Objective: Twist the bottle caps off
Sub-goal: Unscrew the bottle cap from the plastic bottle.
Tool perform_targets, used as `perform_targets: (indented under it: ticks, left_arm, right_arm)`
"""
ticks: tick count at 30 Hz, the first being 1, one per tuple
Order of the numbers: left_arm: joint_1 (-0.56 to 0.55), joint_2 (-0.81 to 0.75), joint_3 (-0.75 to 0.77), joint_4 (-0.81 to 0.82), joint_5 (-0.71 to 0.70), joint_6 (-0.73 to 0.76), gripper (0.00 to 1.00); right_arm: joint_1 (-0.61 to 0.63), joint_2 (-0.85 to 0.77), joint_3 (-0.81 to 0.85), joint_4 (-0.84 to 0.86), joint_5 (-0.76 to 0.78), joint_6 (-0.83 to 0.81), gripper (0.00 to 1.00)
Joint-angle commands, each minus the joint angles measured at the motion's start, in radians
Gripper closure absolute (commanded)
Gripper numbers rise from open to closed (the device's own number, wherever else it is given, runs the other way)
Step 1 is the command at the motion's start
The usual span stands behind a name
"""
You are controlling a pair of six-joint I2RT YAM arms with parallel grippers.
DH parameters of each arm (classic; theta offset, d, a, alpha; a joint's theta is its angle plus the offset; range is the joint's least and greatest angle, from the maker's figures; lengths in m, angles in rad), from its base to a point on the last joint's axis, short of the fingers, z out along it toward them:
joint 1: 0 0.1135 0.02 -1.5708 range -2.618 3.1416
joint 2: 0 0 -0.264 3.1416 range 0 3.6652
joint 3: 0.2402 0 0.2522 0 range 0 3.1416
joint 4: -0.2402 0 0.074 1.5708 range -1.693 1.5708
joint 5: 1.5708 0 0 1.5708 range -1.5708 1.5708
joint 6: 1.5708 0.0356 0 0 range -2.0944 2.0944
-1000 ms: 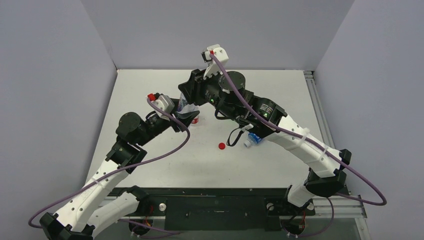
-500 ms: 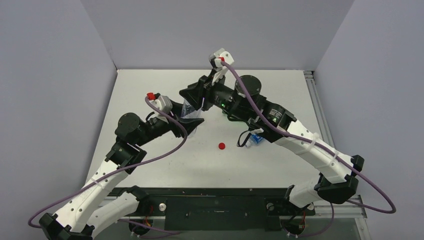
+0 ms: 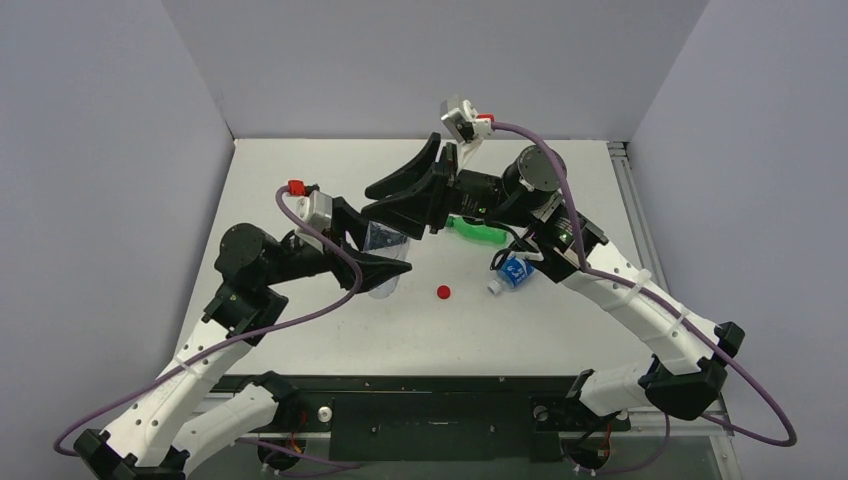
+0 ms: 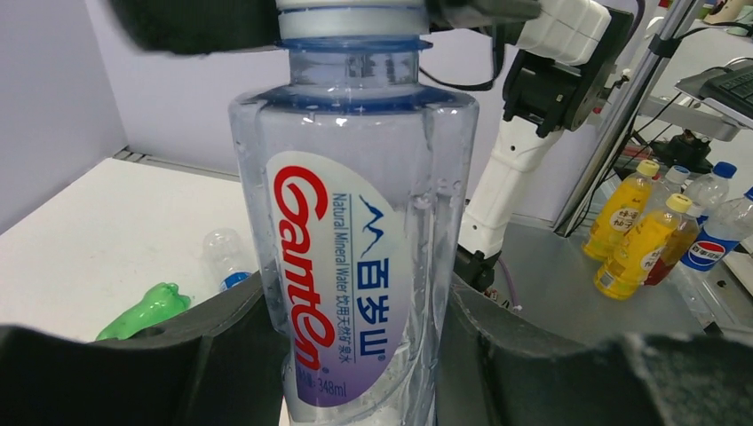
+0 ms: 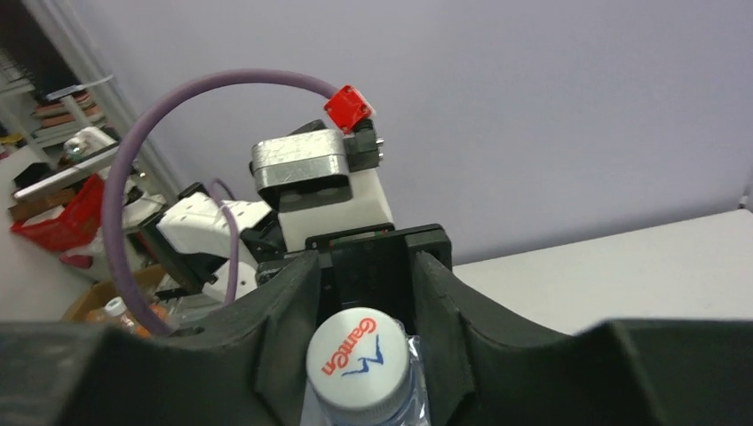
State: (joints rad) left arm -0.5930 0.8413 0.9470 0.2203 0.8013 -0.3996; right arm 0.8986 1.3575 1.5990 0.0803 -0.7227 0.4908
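My left gripper (image 3: 388, 268) (image 4: 355, 377) is shut on the body of a clear bottle with a red-white label (image 3: 382, 243) (image 4: 351, 222), held off the table and tilted. My right gripper (image 3: 385, 208) (image 5: 362, 297) is opening around that bottle's white cap (image 5: 360, 359) (image 4: 352, 16). A loose red cap (image 3: 443, 292) lies on the table. The green bottle (image 3: 475, 232) (image 4: 146, 311) and the blue-label bottle (image 3: 511, 272) (image 4: 226, 259) lie on their sides behind my right arm. The ribbed bottle is out of view.
The white table (image 3: 560, 190) is walled in grey on three sides, with a metal rail (image 3: 630, 200) along its right edge. Beyond the table, the left wrist view shows several yellow and cola bottles (image 4: 653, 235) on a grey surface.
My left gripper has brought the bottle nearer and to the right. My right arm has swung right, uncovering the green bottle, and its fingers now sit at the cap.
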Motion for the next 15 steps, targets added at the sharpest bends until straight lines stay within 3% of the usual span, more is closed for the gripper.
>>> perform_targets:
  ticks: [1, 3, 6, 8, 11, 15]
  left_arm:
    - [0.004, 0.003, 0.019, 0.001, -0.018, 0.059, 0.96]
    - [0.004, 0.002, 0.011, -0.024, -0.097, 0.126, 0.95]
    - [0.005, 0.000, -0.004, -0.047, -0.262, 0.205, 0.93]
    - [0.005, -0.001, -0.015, -0.048, -0.334, 0.247, 0.91]
    - [0.004, 0.003, -0.029, -0.048, -0.403, 0.297, 0.91]
    - [0.005, 0.008, -0.035, -0.050, -0.446, 0.323, 0.91]
  right_arm:
    - [0.013, -0.061, 0.084, -0.177, 0.265, -0.132, 0.43]
    - [0.050, -0.063, 0.125, -0.324, 0.517, -0.193, 0.29]
    - [0.093, -0.042, 0.177, -0.422, 0.811, -0.222, 0.23]
    - [0.120, -0.013, 0.223, -0.497, 0.929, -0.228, 0.23]
    - [0.165, 0.026, 0.294, -0.588, 1.008, -0.231, 0.24]
    - [0.190, 0.059, 0.322, -0.594, 0.990, -0.225, 0.28]
